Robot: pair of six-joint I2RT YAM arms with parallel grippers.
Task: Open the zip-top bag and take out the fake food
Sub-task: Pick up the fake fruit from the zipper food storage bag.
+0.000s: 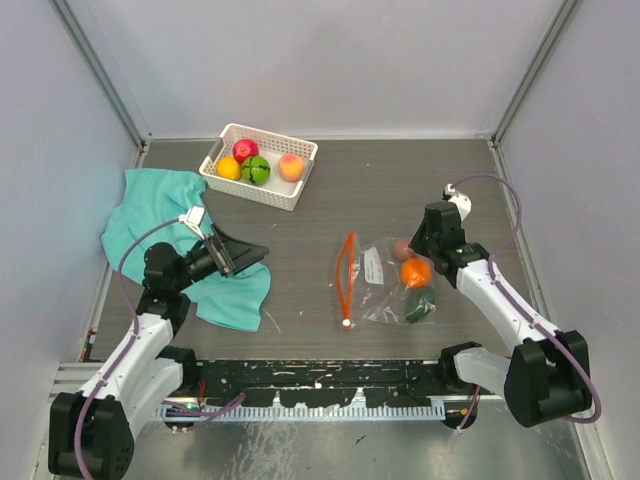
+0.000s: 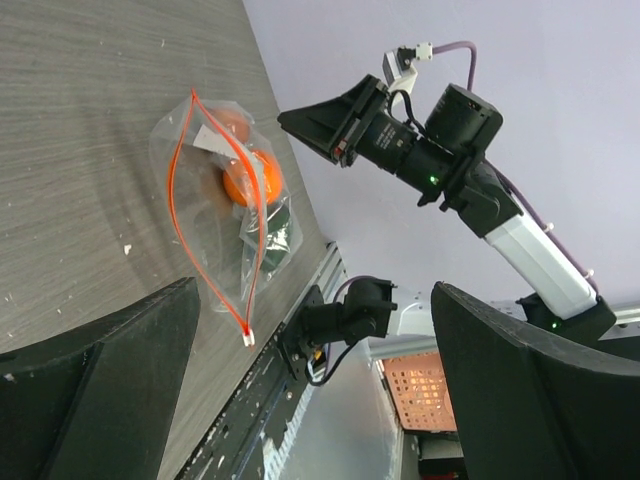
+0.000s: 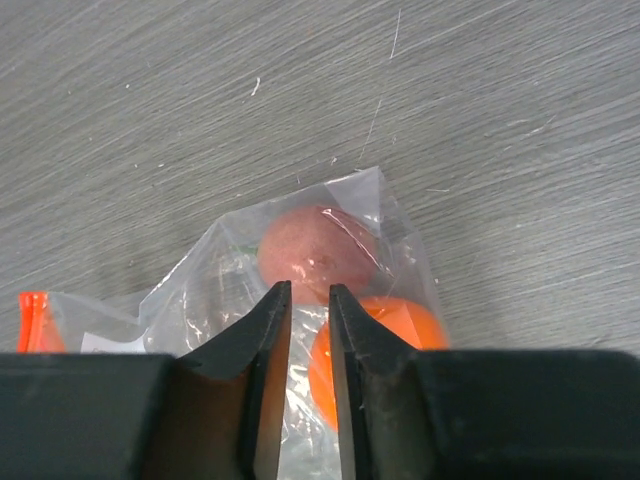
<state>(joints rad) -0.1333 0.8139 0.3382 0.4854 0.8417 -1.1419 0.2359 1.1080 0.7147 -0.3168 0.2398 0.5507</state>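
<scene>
Bag: one, clear plastic, flat on the table right of centre, just in front of the right arm.
Zipper: orange-red strip gaping in a long loop on the bag's left side, so the mouth looks already open.
Fruit in bag: three, namely a brown-red fruit, an orange fruit and a dark green fruit. All are bunched at the closed end, away from the mouth.
Right gripper: fingers nearly together with only a slim gap, and nothing visible between them. It is poised over the bag's closed end by the brown-red fruit, probably to nip that end and tip the fruit toward the mouth. Whether it touches the plastic cannot be told.
Left gripper: fingers spread wide and empty, above the cloth, aimed at the bag's mouth but well apart from it. It is likely placed to reach in or steady the opening.
Basket: one, white and slotted, at the far side left of centre. It holds four pieces: red fruit, yellow fruit, green fruit, peach fruit. It looks like the drop-off spot.
Cloth: one, teal, crumpled at the left.
Total fruit in sight: seven, with three not yet taken out.
</scene>
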